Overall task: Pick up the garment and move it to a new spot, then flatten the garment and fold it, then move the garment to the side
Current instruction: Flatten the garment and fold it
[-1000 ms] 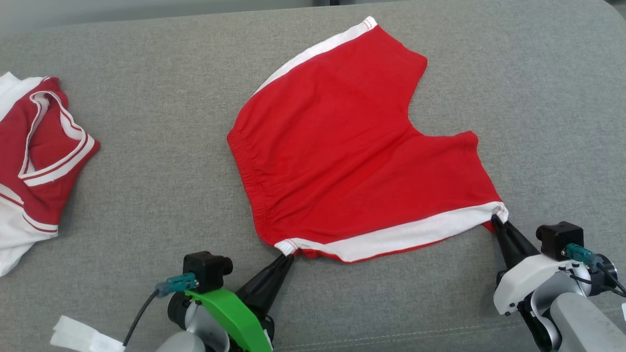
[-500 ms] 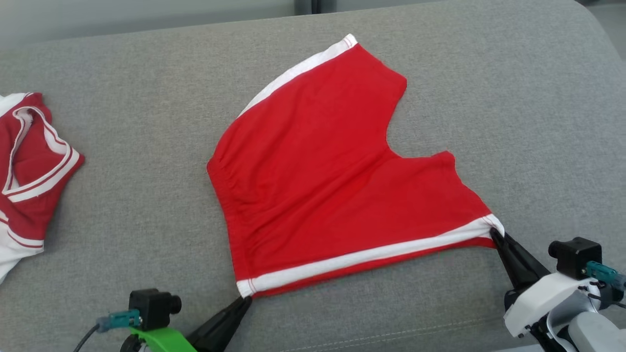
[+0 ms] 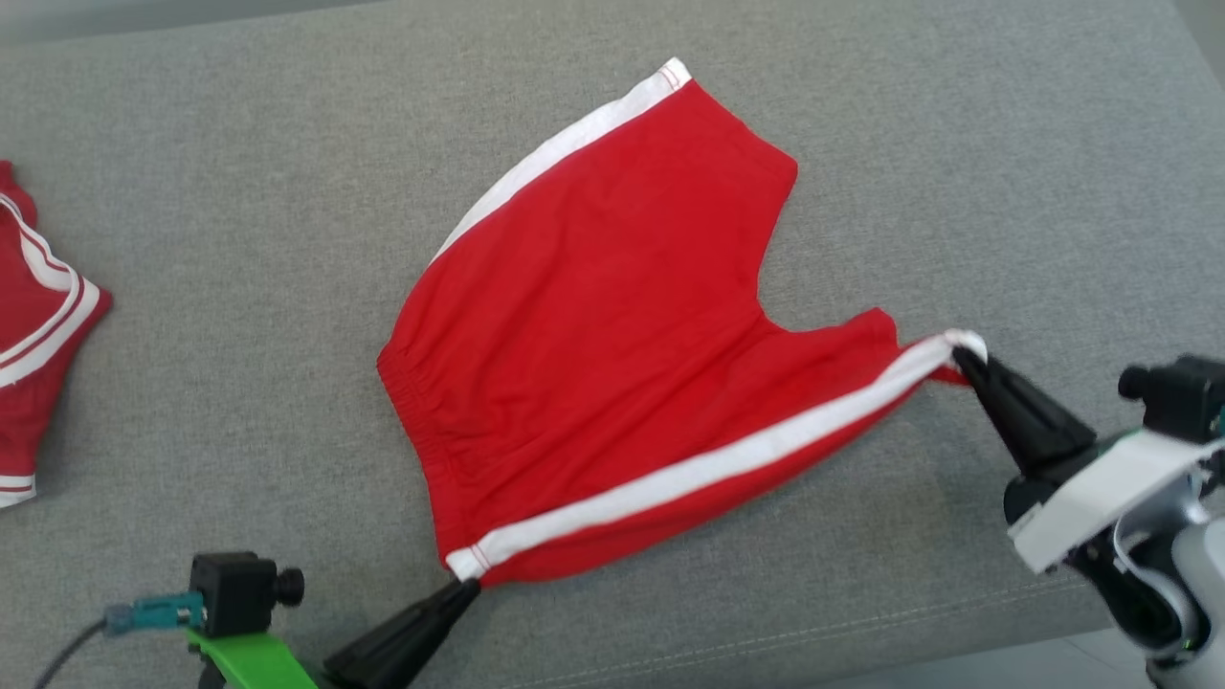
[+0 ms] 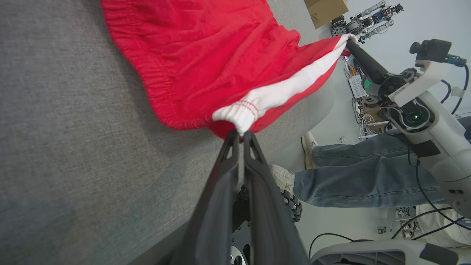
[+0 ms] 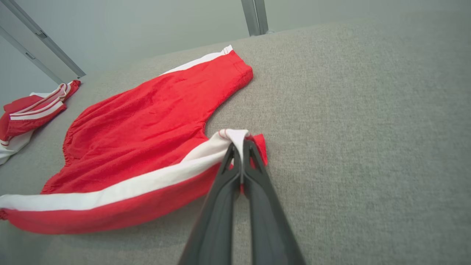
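The garment (image 3: 612, 335) is a pair of red shorts with white side stripes, spread on the grey cushion (image 3: 239, 239). My left gripper (image 3: 466, 586) is shut on the waistband end of the near white stripe (image 4: 241, 112). My right gripper (image 3: 957, 354) is shut on the leg-hem end of that same stripe (image 5: 235, 135), lifted off the cushion. The near edge hangs taut between the two grippers, and the far leg (image 5: 206, 70) lies flat. The right arm (image 4: 415, 95) also shows in the left wrist view.
A second red and white garment (image 3: 38, 364) lies at the cushion's left end, also seen as a heap (image 5: 33, 110) in the right wrist view. The cushion's front edge (image 3: 861, 622) runs close under my grippers. A person's legs in jeans (image 4: 353, 173) stand beside the cushion.
The right gripper has lifted its corner, raising the near leg off the cushion. The left gripper holds its corner low. The head camera has shifted.
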